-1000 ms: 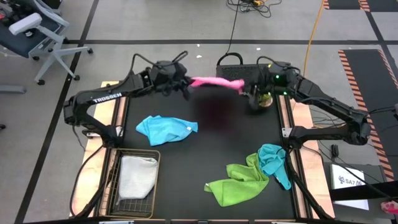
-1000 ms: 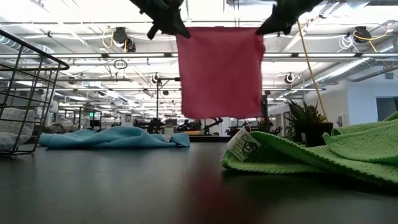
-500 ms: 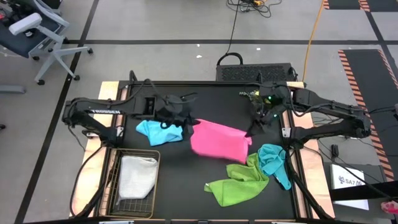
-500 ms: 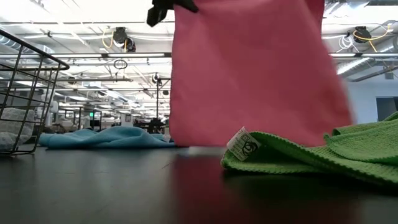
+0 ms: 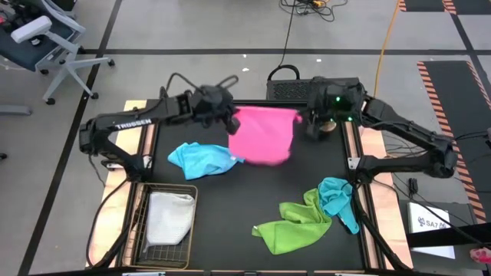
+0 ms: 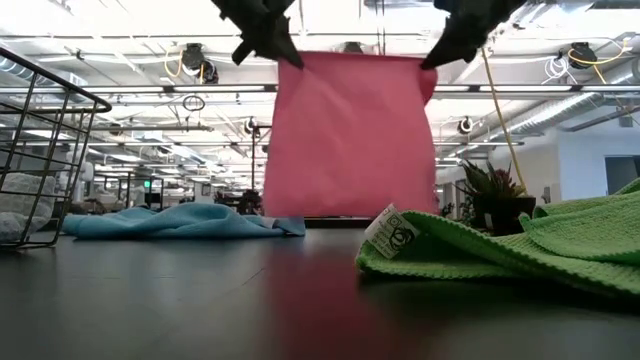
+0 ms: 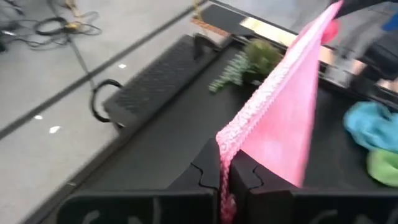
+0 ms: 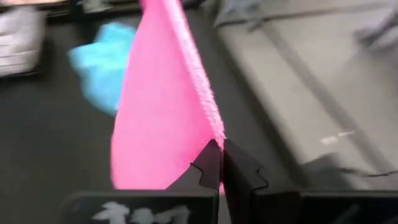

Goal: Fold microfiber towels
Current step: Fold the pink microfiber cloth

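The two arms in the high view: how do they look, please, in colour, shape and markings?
Both arms are dark and slender, with jointed segments. The left arm carries white TROSSEN lettering and a thin black cable looping above its wrist. The right arm shows a small green light near its wrist.

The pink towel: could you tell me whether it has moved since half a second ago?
Yes. The pink towel has swung back from near the lime green towel toward the table's far edge, by the potted plant.

In the low view both arms are cut off by the upper edge, and the pink towel (image 6: 348, 135) hides the room behind.
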